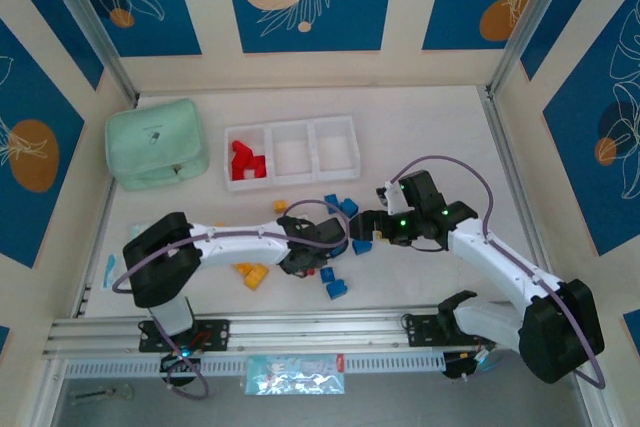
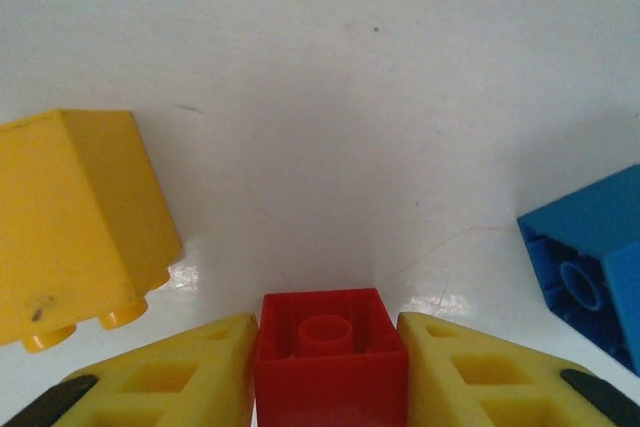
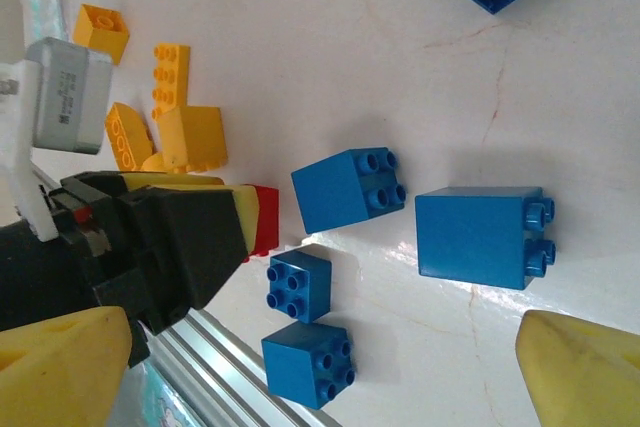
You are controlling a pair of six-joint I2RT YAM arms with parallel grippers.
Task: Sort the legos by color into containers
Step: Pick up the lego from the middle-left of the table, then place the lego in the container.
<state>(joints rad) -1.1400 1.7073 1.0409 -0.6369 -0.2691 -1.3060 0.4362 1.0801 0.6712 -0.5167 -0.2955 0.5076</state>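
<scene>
My left gripper [image 2: 330, 352] is shut on a small red lego [image 2: 331, 342], held between its yellow fingers just above the white table. In the top view that gripper [image 1: 308, 259] is low among the loose legos in front of the tray. A yellow lego [image 2: 75, 227] lies to its left and a blue lego [image 2: 595, 267] to its right. My right gripper [image 1: 372, 227] is open, its fingers [image 3: 585, 367] spread wide over several blue legos [image 3: 348, 189]. The white tray [image 1: 290, 125] has three compartments; the left one holds red legos [image 1: 245, 162].
A mint green pouch [image 1: 157, 143] lies left of the tray. More yellow legos [image 1: 250, 274] lie under the left arm, and blue ones [image 1: 335, 289] sit near the metal rail [image 1: 300, 329] at the front edge. The two grippers are close together.
</scene>
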